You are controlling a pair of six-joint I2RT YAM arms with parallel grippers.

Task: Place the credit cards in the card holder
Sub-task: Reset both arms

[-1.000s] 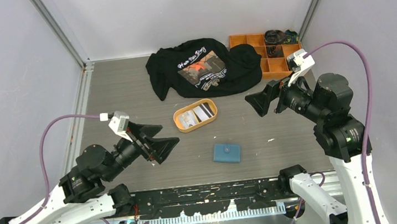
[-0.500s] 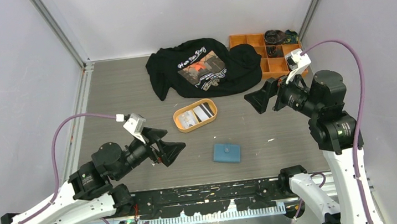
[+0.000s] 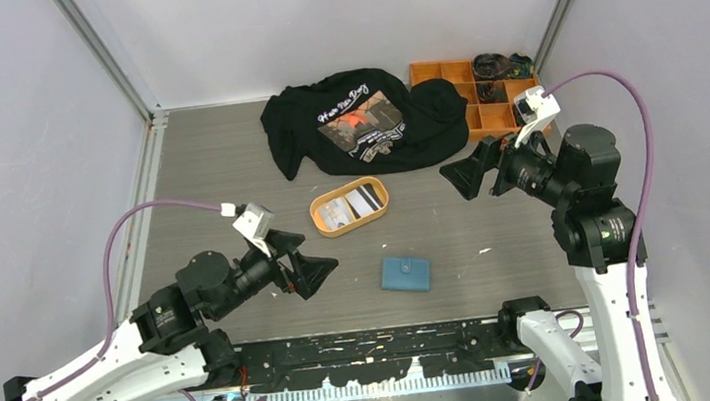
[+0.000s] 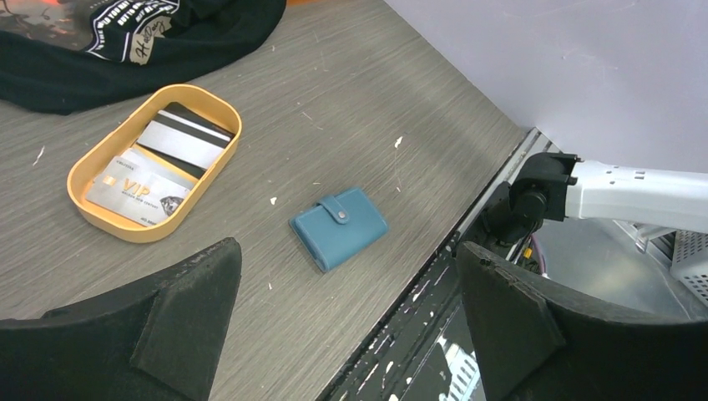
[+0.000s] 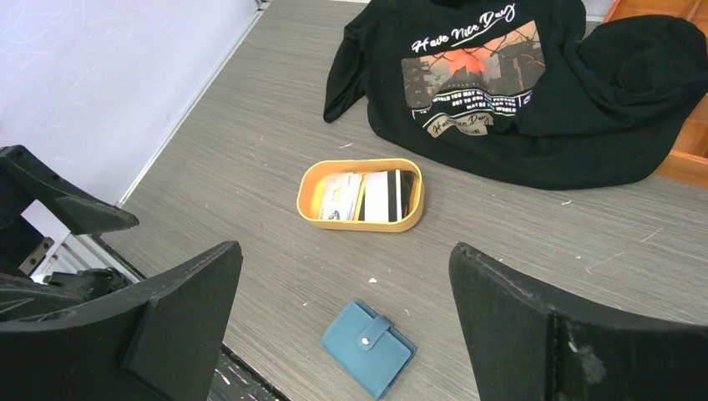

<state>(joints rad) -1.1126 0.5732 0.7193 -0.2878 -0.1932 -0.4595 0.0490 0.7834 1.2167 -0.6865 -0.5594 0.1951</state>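
Both grippers hold their jaws wide apart, gripping nothing. The left gripper (image 3: 309, 256) hovers left of the card holder (image 3: 406, 274), which lies closed and snapped on the table (image 3: 209, 176). The right gripper (image 3: 462, 171) hangs near the black T-shirt (image 3: 353, 121). The credit cards (image 3: 351, 204) lie in the orange oval tray (image 3: 313, 212).

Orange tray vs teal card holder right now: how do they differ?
Shape: the orange tray is an open-topped oval; the teal card holder is a flat, roughly square wallet. State: the tray holds the credit cards; the card holder is snapped shut, no card showing in it. Place: the tray lies farther from the arm bases, the card holder nearer them. Both rest on the table, apart.
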